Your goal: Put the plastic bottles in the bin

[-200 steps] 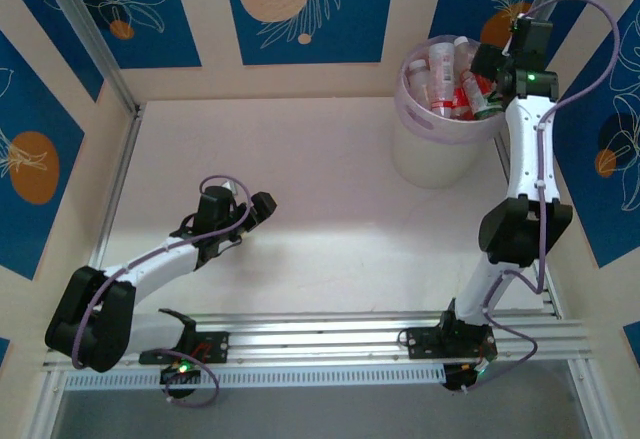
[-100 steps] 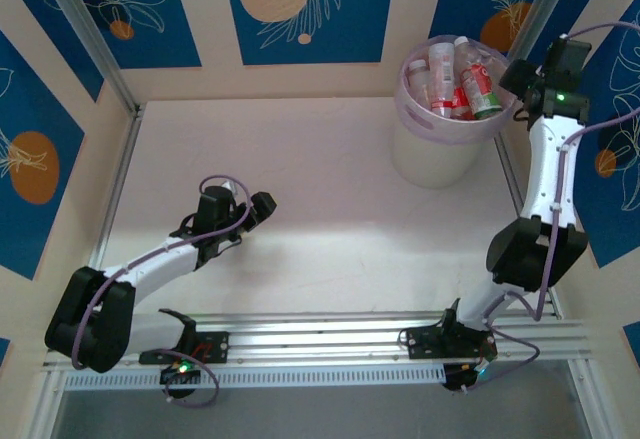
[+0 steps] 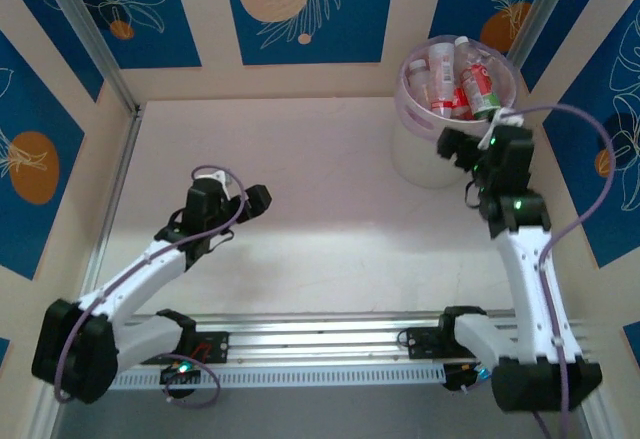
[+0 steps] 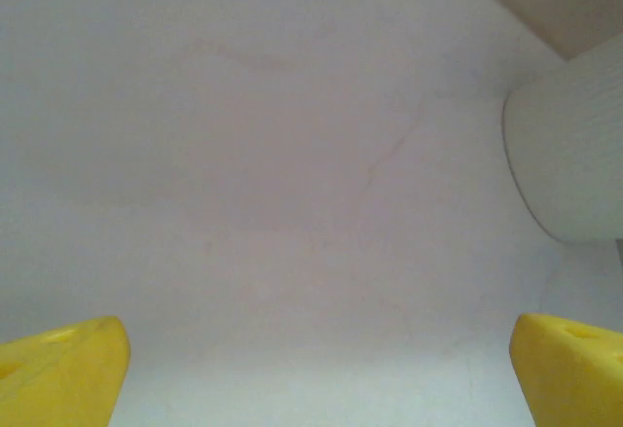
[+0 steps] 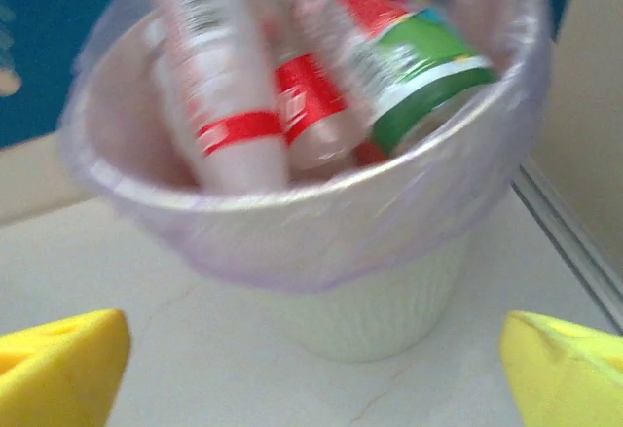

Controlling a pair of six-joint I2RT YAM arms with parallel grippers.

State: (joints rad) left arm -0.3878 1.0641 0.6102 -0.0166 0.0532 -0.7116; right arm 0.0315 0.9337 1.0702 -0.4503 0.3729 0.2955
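Right wrist view: the right tool [image 5: 313, 369] is spread wide with nothing in it, facing the bin [image 5: 321, 225] from just beside it. The plastic bottles [image 5: 234, 106] lie heaped inside, blurred; one looks green-labelled. In the top external view the bin stands at the far right of the counter [image 3: 320, 209]. The left tool [image 4: 316, 364], equally wide and holding nothing, hovers well apart from it.

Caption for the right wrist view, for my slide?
Open right pincer facing the bin, which holds the plastic bottles.

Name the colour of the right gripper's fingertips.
Yellow; the fingertips show best in the right wrist view.
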